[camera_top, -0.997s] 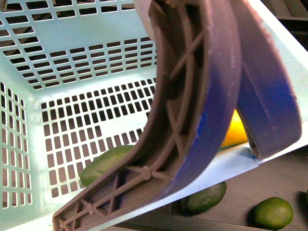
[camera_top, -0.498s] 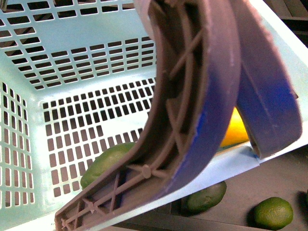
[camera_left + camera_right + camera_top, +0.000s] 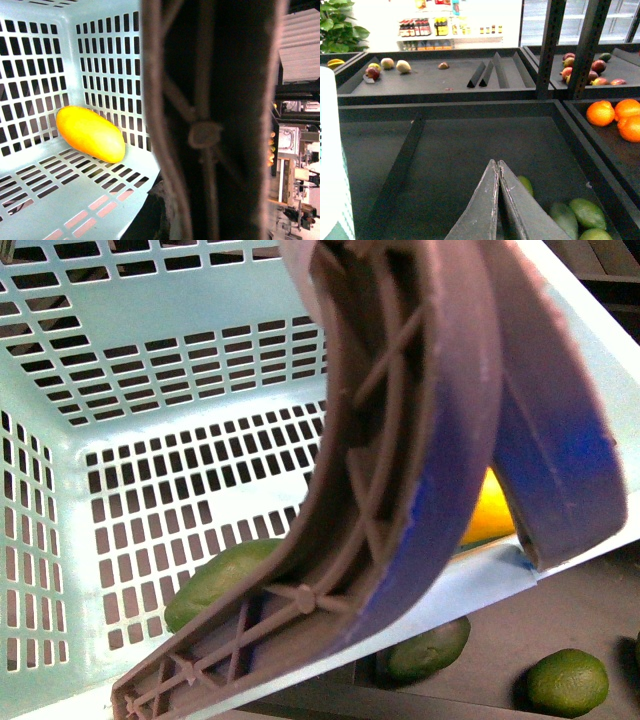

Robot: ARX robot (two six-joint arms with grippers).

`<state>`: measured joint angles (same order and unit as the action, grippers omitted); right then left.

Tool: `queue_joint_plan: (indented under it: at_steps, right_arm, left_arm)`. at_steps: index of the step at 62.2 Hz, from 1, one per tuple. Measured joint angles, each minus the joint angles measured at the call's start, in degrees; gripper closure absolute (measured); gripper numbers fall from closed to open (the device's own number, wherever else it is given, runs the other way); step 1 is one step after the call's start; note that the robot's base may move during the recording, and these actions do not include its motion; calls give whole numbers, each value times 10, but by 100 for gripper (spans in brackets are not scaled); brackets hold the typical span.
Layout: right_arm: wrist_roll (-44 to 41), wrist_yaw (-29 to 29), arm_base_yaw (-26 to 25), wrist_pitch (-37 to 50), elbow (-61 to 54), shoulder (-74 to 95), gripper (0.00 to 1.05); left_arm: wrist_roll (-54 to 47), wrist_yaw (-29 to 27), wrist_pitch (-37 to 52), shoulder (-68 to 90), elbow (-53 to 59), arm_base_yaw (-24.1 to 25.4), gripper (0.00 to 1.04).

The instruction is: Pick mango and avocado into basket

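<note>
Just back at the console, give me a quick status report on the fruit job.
Right gripper shut, empty, above the dark bin. Left gripper partly visible. Mango and avocado both in the basket. Handle blocks much of the front view.

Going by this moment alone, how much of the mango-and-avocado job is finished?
Both look done: the elongated yellow-orange mango lies on the light teal slotted basket's floor, and a dark green egg-shaped avocado lies inside too, partly behind the brown ribbed handle. Only the basket is in hand: the right gripper is shut and empty above the dark bin. The left gripper is partly hidden.
</note>
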<state>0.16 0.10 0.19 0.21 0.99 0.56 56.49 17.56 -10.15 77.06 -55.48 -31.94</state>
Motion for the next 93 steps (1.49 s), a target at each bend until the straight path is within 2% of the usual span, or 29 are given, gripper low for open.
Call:
queue_joint_plan:
  at_steps: [4,13,28,38,39,42,43,47,48,55,63,77,85,93]
  right_arm:
    - [0,0,0,0,0,-1,100]
    - [0,0,0,-1,0,-2,78]
    - [0,0,0,-1,0,-2,31]
    - [0,0,0,-1,0,-2,8]
    - [0,0,0,-1,0,-2,7]
    - [0,0,0,-1,0,-2,8]
    - [0,0,0,-1,0,-2,9]
    - [0,-1,0,-1,0,-2,9]
    - [0,0,0,-1,0,-2,9]
    - [0,0,0,-1,0,-2,9]
    - [0,0,0,-1,0,-2,9]
    - [0,0,0,-1,0,-2,9]
    - [0,0,0,-1,0,-2,9]
    - [0,0,0,-1,0,-2,9]
  left_arm:
    - [-1,0,0,0,0,0,101]
    - [-1,0,0,0,0,0,101]
    - [-1,0,0,0,0,0,101]
    - [-1,0,0,0,0,0,101]
    - [-1,0,0,0,0,0,101]
    - [13,-48,-15,1,-5,-9,101]
    - [28,-85,-31,4,-13,-13,101]
    - [106,-174,-43,19,-29,-21,101]
    - [205,-275,-34,68,-66,0,101]
    - [226,-284,-14,135,-112,47,101]
    - [256,-260,0,204,-160,78,101]
    - [305,-247,42,332,-262,106,101]
    - [330,-267,55,411,-324,122,101]
    - [349,-283,72,451,-331,134,101]
